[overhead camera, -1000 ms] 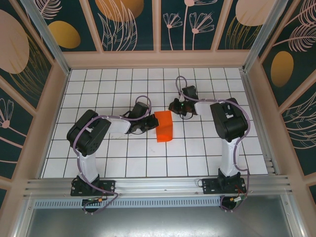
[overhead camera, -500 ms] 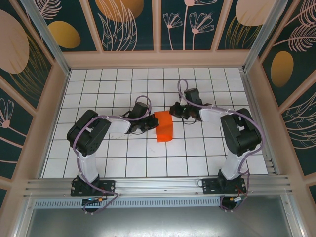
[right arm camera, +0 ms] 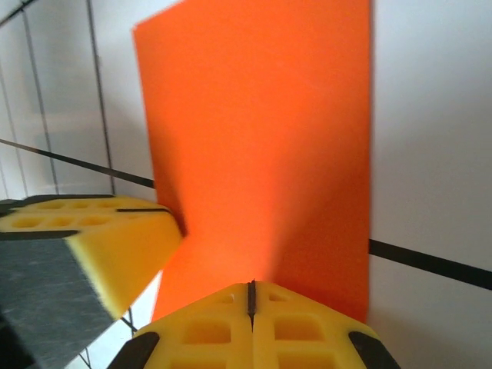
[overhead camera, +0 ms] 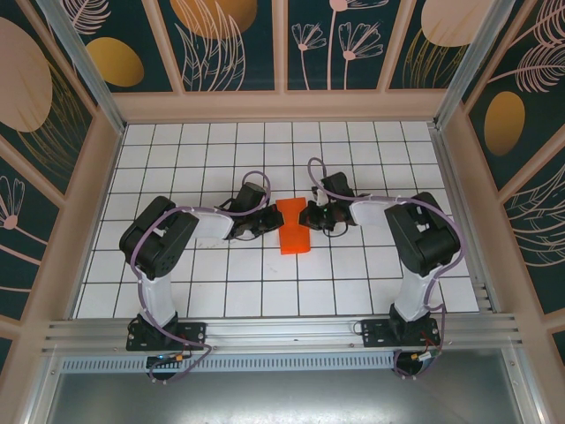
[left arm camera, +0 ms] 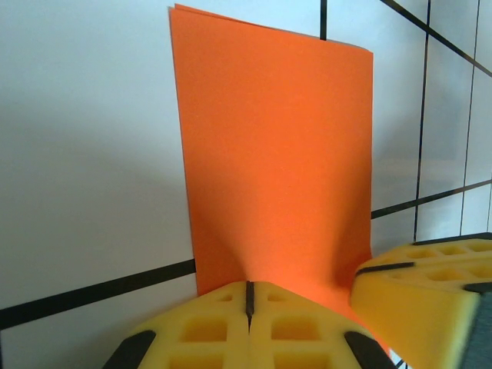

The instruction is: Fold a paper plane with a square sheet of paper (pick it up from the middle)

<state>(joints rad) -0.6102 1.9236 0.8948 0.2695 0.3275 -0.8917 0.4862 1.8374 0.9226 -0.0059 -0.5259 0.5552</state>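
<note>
The square sheet of paper [overhead camera: 294, 231] is orange-red and lies folded into a tall narrow rectangle on the white grid table. A paper plane is out of view. My left gripper [overhead camera: 276, 217] is shut, its yellow tips set on the paper's left edge. In the left wrist view the paper [left arm camera: 277, 154] dimples toward the left gripper [left arm camera: 248, 298]. My right gripper [overhead camera: 307, 216] is shut too, tips on the right edge. The right wrist view has the paper [right arm camera: 261, 138] ahead of the right gripper [right arm camera: 250, 298]. I cannot tell whether either pinches the paper.
The white grid table [overhead camera: 221, 150] is walled by tan rails and patterned panels [overhead camera: 282, 44]. Both arm bases sit on the metal rail [overhead camera: 282, 334] at the near edge. The opposite gripper's yellow fingers [left arm camera: 430, 284] crowd each wrist view.
My right gripper has swung toward me from beside the paper's far right corner onto its right edge. The left gripper and the paper have stayed in place.
</note>
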